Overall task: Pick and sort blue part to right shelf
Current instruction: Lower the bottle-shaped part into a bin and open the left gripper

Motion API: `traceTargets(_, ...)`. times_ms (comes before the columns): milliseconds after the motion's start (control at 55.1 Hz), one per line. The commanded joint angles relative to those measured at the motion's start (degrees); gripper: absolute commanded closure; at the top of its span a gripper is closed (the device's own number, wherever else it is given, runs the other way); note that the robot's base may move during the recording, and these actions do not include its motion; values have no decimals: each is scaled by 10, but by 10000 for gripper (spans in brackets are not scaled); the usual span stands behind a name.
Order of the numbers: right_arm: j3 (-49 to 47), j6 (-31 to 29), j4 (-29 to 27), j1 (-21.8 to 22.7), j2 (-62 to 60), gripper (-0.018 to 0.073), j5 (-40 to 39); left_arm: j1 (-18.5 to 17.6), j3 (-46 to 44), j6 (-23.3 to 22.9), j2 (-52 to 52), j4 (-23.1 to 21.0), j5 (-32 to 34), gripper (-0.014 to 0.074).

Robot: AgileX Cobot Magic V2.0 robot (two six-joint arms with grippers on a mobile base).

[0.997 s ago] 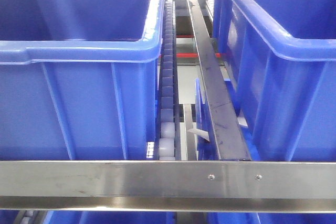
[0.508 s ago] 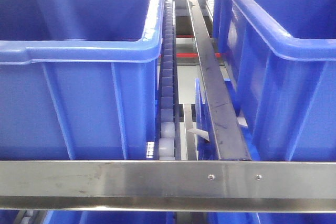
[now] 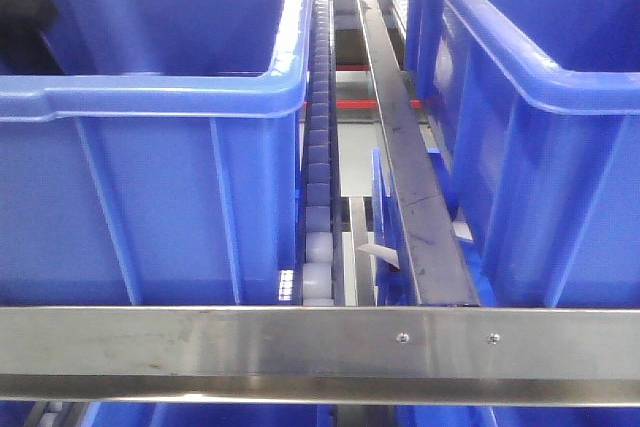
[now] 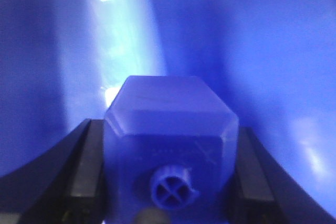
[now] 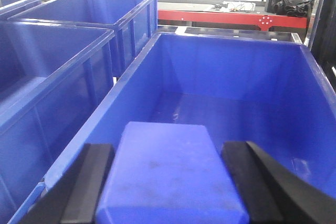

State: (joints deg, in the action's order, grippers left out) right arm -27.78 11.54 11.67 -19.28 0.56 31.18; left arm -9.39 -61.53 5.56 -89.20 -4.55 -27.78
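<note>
Step in hand: we judge this to be the placing stage, since both arms carry a part and neither has let go.
Left end effector: its dark fingers are pressed against the two flanks of the left blue part, pinching it.
Left blue part: a chamfered block with a round cross-marked boss at 6 o'clock. Blurred blue wall is all around it, so we take it to be inside a bin.
Right end effector: it is closed on the right blue part, with one finger at 9 o'clock and one at 3 o'clock of the block.
Right blue part: a flat-topped block held above the near rim of an open blue bin. More bins lie towards 9 o'clock.
Right shelf: the steel front bar runs across at 6 o'clock. The roller track runs towards 12 o'clock between the left bin and the right bin.
Dark shape: it sits at 10 o'clock over the left bin. It may be an arm, but we cannot tell.
Next move: each block has to go down past the bin rim and close to the floor before the fingers spread.
Uncertain: we cannot tell which bin in the front view is the one under the right wrist.
</note>
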Motion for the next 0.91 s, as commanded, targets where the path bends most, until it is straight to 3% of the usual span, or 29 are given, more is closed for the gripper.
traceTargets(0,-17,-5,10,3,11,343,-56,-5,-22,-4,-10,-6,42,470)
traceTargets(254,-17,-5,10,3,11,343,-56,-5,-22,-3,-52,-6,35,439)
traceTargets(381,-17,-5,10,3,11,343,-55,-5,-30,13,-52,-6,23,267)
traceTargets(490,-17,-5,10,3,11,343,-53,-5,-43,13,-52,-6,11,31)
traceTargets(580,-17,-5,10,3,11,343,-53,-5,-60,13,-51,-6,-16,-76)
traceTargets(725,-17,-5,10,3,11,343,-53,-5,-76,13,-27,-20,-56,-60)
traceTargets(889,-17,-5,10,3,11,343,-53,-5,-72,13,67,-40,-75,37)
